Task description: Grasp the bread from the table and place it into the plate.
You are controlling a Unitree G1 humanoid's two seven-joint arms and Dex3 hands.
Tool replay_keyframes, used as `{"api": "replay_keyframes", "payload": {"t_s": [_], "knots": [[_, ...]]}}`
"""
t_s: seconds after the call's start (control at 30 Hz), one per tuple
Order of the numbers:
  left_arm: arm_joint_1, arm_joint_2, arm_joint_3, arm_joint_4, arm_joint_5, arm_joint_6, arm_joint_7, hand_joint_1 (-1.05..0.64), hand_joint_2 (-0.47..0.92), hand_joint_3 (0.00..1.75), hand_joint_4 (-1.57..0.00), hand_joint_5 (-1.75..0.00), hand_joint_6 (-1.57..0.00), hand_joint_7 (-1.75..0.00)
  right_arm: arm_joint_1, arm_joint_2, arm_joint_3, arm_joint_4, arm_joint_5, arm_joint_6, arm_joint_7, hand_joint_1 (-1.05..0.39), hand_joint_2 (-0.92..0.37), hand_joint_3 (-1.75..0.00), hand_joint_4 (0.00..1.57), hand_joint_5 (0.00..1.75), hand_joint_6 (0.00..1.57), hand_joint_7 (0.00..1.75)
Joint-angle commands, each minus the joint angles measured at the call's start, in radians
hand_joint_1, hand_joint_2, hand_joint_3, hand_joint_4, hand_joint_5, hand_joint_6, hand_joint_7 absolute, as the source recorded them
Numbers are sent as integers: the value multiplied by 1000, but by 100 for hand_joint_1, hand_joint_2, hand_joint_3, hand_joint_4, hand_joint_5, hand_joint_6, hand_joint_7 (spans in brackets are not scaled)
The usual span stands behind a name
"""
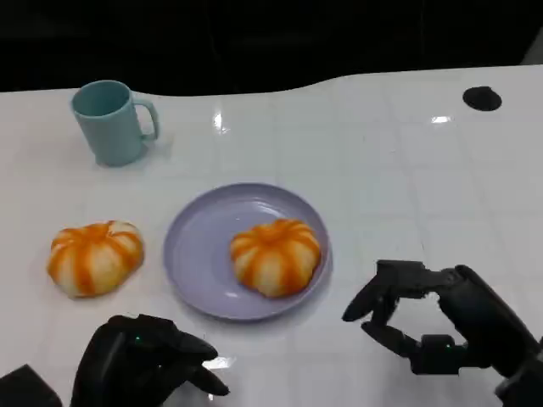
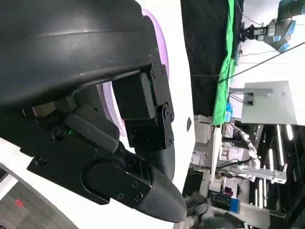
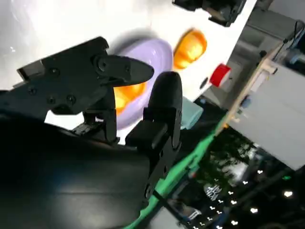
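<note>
Listing what you had on the table (image 1: 407,170): two breads, one plate, one mug, two hands.

Bread on plate (image 1: 276,255): round, orange and white striped, sitting on the right half of the purple plate (image 1: 199,254). You had no long axis to read on it; its ribs met at a crown facing up.

Bread on table (image 1: 94,257): same round striped kind, lying left of the plate, apart from its rim, crown up.

Mug (image 1: 109,121): teal, upright, behind the left bread, handle toward the right.

Left hand (image 1: 144,360): you had it low at the near edge, in front of the gap between left bread and plate, fingers curled in, holding nothing.

Right hand (image 1: 416,318): you had it right of the plate, near the bread there, touching nothing, fingers mostly closed and empty.

Black dot (image 1: 482,98): far right of the table.
</note>
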Motion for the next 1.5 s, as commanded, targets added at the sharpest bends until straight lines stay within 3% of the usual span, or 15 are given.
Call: {"api": "replay_keyframes", "payload": {"t_s": [0.03, 0.23, 0.47, 0.9, 1.5], "knots": [[7, 14, 3, -12, 3, 1, 10, -105, 77, 0, -157, -35, -157, -11, 68, -12, -28, -96, 44, 97, 34, -10, -66, -87, 60, 171, 59, 134], [5, 16, 4, -12, 2, -1, 7, -105, 77, 0, -157, -35, -157, -11, 146, 0, -36, -190, 31, 191, 26, -12, -67, -88, 59, 175, 55, 144], [7, 16, 5, -12, 2, -5, 5, -105, 78, 0, -157, -34, -157, -11, 173, 28, -37, -138, -1, 130, 0, -12, -65, -95, 60, 175, 49, 154], [9, 18, 6, -10, -6, -3, -6, -105, 77, 0, -157, -34, -157, -11, 140, 54, -54, 22, -12, -29, -7, -16, -66, -90, 61, 175, 48, 152], [11, 28, 12, -12, -11, 1, -12, -105, 77, 0, -157, -35, -157, -12, 118, 79, -59, 38, -15, -51, -11, -17, -65, -88, 60, 175, 49, 150]]}}
